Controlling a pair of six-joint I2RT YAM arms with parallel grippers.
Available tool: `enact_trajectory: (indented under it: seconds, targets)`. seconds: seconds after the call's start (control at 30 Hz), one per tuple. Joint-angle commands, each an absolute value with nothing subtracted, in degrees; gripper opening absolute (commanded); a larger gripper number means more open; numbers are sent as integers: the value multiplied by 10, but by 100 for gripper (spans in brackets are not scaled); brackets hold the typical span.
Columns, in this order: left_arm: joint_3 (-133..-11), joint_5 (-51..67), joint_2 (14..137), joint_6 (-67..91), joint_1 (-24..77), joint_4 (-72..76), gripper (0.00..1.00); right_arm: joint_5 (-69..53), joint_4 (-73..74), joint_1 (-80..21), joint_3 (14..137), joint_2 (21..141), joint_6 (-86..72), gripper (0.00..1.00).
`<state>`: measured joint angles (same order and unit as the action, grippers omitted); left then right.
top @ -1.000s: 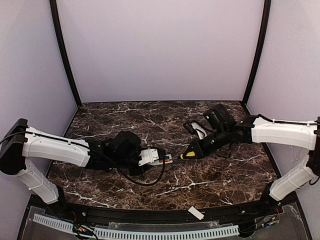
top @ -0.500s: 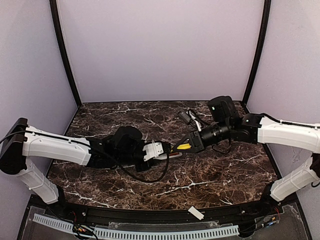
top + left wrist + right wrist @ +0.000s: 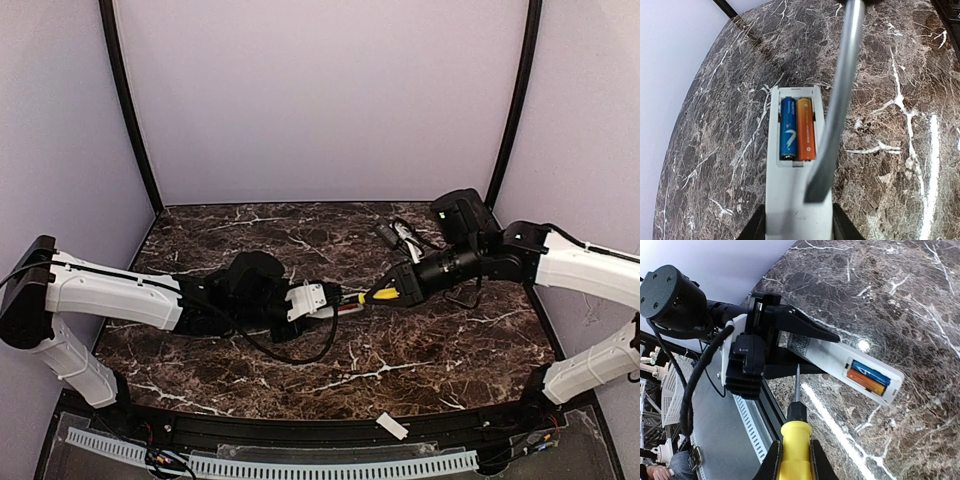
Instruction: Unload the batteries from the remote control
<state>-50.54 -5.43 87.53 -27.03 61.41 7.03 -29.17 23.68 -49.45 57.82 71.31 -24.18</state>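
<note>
My left gripper (image 3: 799,231) is shut on the near end of the white remote control (image 3: 796,200) and holds it above the table. Its open bay shows the batteries side by side, blue (image 3: 788,135) and orange (image 3: 805,129). In the top view the remote control (image 3: 340,306) sticks out rightward from the left gripper (image 3: 312,300). My right gripper (image 3: 796,462) is shut on a yellow-handled screwdriver (image 3: 796,442). The screwdriver shaft (image 3: 837,100) crosses the remote's right edge. Its tip hangs beside the bay; whether it touches the remote cannot be told. A QR sticker (image 3: 801,343) shows near the held end.
A short white cover plate (image 3: 392,427) lies on the black front rail. A perforated white strip (image 3: 300,466) runs along the near edge. Black corner posts (image 3: 128,110) and lilac walls close in the dark marble table (image 3: 420,350). Loose cables (image 3: 395,236) hang by the right wrist.
The left gripper carried the remote slightly right, then held still. The right arm rose with the screwdriver, which turned a little.
</note>
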Motion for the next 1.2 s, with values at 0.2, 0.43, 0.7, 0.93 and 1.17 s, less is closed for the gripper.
enact_trajectory:
  seconds: [0.2,0.43,0.7,0.93,1.17]
  targets:
    - [-514,-53,874,-271,616,72,0,-162,379,-493,635,701,-232,0]
    - [-514,-55,875,-270,616,72,0,-126,404,-493,666,739,-232,0]
    - [-514,-55,875,-270,616,72,0,-113,417,-496,672,760,-230,0]
    - [-515,-55,876,-271,616,71,0,-101,427,-497,676,760,-229,0]
    - [-514,-56,875,-270,616,72,0,-104,426,-500,678,770,-227,0]
